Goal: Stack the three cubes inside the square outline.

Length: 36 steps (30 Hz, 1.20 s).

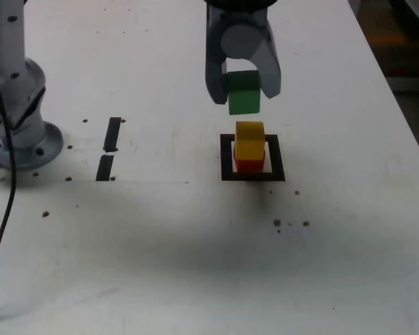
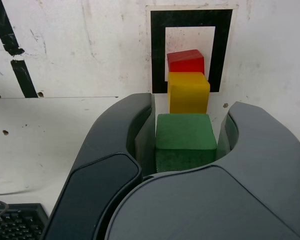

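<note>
Above the square outline (image 1: pixel 252 175), the gripper (image 1: pixel 244 89) hangs with its 2 jaws clenched on the green cube (image 1: pixel 244 92), which sits squarely between them with its lower half showing below the jaw tips. The relation that matters for the coming move is the offset between this cube and the stack under it: in the exterior view the green cube is clear of the yellow cube (image 1: pixel 249 142), with a gap of air between them, and appears a little toward that view's left of the stack's centre, so I judge a small sideways correction is needed before lowering. In the wrist view the green cube (image 2: pixel 184 140) lies in line with the yellow cube (image 2: pixel 188 92) and the red cube (image 2: pixel 185 61) beyond it. The yellow cube rests on the red cube (image 1: pixel 248 165), and the red one stands inside the outline on its white centre. All 3 cubes are plain, same-sized blocks of solid colour, with flat faces. The outline is black tape on the white table (image 1: pixel 349 230).
</note>
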Motion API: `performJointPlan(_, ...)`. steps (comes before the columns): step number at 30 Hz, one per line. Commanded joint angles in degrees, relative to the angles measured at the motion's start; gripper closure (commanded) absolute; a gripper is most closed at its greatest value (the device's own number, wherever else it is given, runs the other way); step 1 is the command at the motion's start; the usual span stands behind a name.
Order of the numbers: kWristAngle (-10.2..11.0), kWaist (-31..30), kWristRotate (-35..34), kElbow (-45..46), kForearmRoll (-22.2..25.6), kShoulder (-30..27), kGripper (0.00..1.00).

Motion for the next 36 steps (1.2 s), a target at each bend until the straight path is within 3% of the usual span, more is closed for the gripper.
performJointPlan(1, 0.0, -0.71, -0.55, 0.48, -0.28, 0.34, 0.86)
performJointPlan(12, -0.06, -1.56, -1.46, 4.02, -5.02, 1.96, 0.84)
performJointPlan(24, 1.65, -1.56, -1.46, 5.02, -7.2, 2.64, 0.82)
performJointPlan(36, 1.25, -1.56, -1.46, 5.78, -7.9, 2.8, 0.57)
